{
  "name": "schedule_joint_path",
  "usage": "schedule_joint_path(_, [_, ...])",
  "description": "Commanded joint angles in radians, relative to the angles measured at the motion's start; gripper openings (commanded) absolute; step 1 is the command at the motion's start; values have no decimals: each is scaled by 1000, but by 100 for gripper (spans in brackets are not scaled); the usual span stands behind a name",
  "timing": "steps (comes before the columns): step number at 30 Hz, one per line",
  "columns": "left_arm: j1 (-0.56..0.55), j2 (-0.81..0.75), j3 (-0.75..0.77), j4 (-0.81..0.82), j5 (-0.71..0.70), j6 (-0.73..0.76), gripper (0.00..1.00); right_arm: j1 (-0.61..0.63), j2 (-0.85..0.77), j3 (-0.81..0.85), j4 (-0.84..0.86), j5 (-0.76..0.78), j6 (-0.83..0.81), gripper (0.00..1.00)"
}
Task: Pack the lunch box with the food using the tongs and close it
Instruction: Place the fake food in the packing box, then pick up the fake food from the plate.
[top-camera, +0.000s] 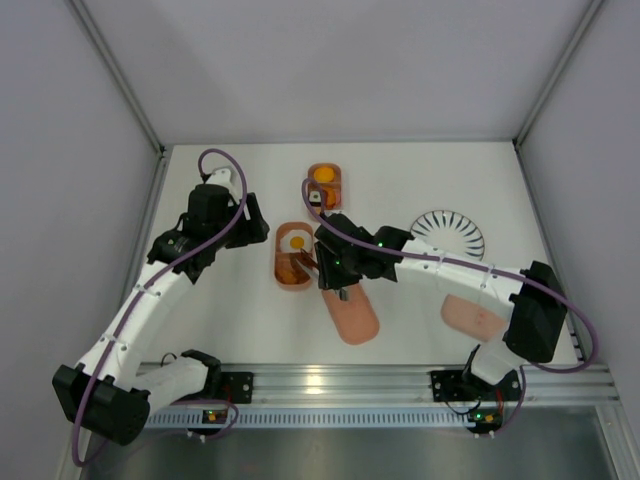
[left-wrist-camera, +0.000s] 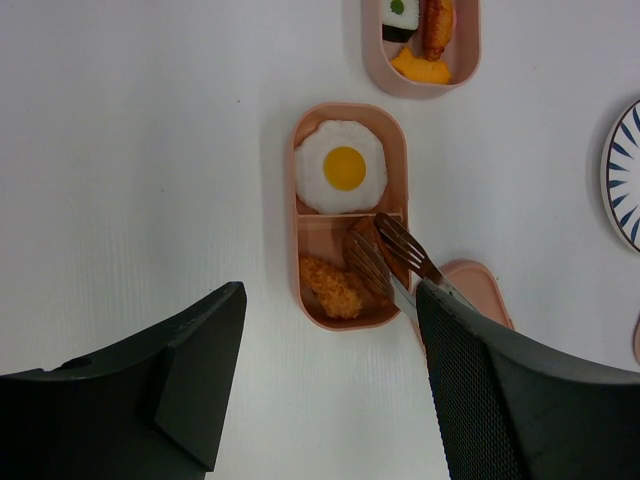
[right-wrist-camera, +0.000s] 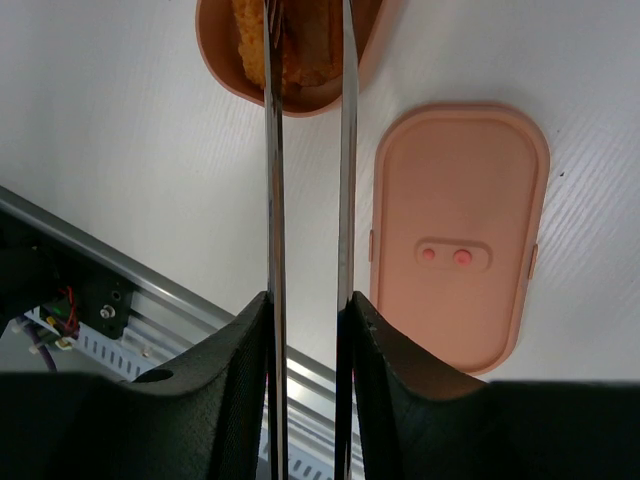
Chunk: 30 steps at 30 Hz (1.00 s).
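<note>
Top external view: grey walls (top-camera: 60, 150) fence the white bench (top-camera: 230, 320) at its left, far and right edges, and an aluminium rail (top-camera: 400, 380) runs along the near edge. Bare bench shows between the left edge and the near tray (left-wrist-camera: 296, 230), and again in the far right corner behind the striped plate (top-camera: 448, 233).

My left pincer (left-wrist-camera: 330, 290) hangs over the bench just left of that tray, jaws wide apart, gripping nothing. My right pincer (right-wrist-camera: 306, 320) is clamped on the tongs (right-wrist-camera: 272, 180). Their two thin silvery arms reach into the tray's near compartment, with the tips at a brown piece (left-wrist-camera: 362, 240) beside a breaded orange piece (left-wrist-camera: 332, 285). I cannot tell whether the tips pinch it.

The near tray is salmon-pink and rounded-oval and sits mid-bench, with a fried egg (left-wrist-camera: 342, 167) in its far compartment. The far tray (left-wrist-camera: 420, 91) lies toward the far edge and holds a sushi roll (left-wrist-camera: 398, 15), a sausage (left-wrist-camera: 437, 25) and an orange wedge (left-wrist-camera: 422, 68).

One flat lid (right-wrist-camera: 455, 240) rests just beside the near tray, toward the rail, not touching it. A second lid (top-camera: 470, 312) lies nearer the right edge, partly under my right arm.
</note>
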Motion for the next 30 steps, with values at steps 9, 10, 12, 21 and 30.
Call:
schedule_joint_path(9, [5, -19, 19, 16, 4, 8, 74, 21, -10, 67, 39, 26, -6, 36])
schedule_joint_path(10, [5, -17, 17, 16, 4, 10, 74, 21, -10, 68, 39, 28, -6, 36])
schedule_joint_path(12, [5, -17, 17, 15, 3, 10, 74, 21, -12, 70, 38, 26, -7, 36])
schedule_joint_path(21, [5, -19, 21, 15, 1, 10, 74, 21, -32, 87, 16, 58, -8, 36])
schedule_joint_path(30, [5, -22, 24, 13, 3, 10, 74, -18, -114, 71, -37, 146, 9, 36])
